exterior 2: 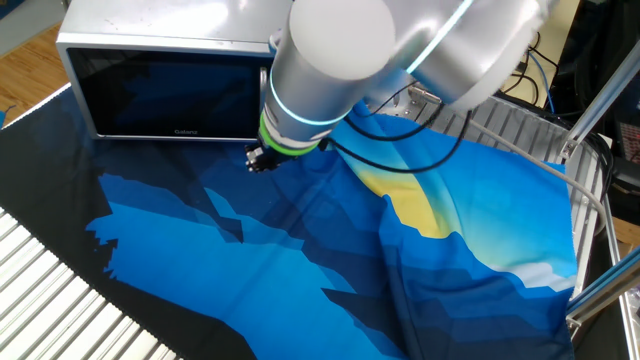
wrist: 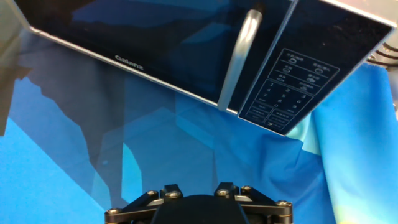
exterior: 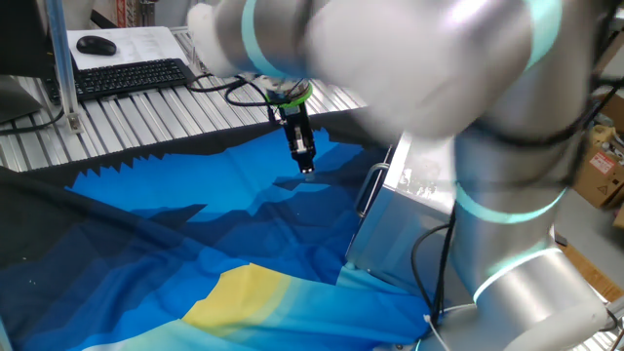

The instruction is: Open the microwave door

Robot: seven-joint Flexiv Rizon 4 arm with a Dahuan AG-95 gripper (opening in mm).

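Scene: table covered by a blue cloth [exterior 2: 250, 260] with darker blue angular patches and a yellow area; ribbed metal table surface [exterior: 146, 122] visible beyond the cloth.
Microwave [exterior 2: 150, 30]: silver box sitting on the cloth at the far side in the other fixed view; in one fixed view its silver casing shows with the door handle and front edge, right of centre, partly behind the arm.
Microwave door [wrist: 143, 37]: dark glass front, flush with the casing, looks closed; cloth reflected in the glass; brand lettering on the lower edge.
Handle [wrist: 239, 53]: slim silver bar at the door's right edge, just beside the dark keypad panel [wrist: 298, 81]; nothing touching it.
Arm [exterior 2: 340, 60]: large silver body with light teal rings, blurred in one fixed view, blocks part of the microwave in both fixed views.
Gripper [exterior: 304, 156]: dark, pointing steeply down, above the cloth in front of the door; near the microwave but apart from it.
Gripper state: holding nothing that can be seen; fingertips are out of frame in the hand view and too small in the fixed views, so how wide the jaws stand cannot be told.
Hand view: only the gripper's black base at the bottom edge; door and handle up ahead, tilted in frame.
Background: black keyboard [exterior: 132, 76] and mouse [exterior: 96, 44] on the desk behind; cardboard box [exterior: 600, 161] at right.
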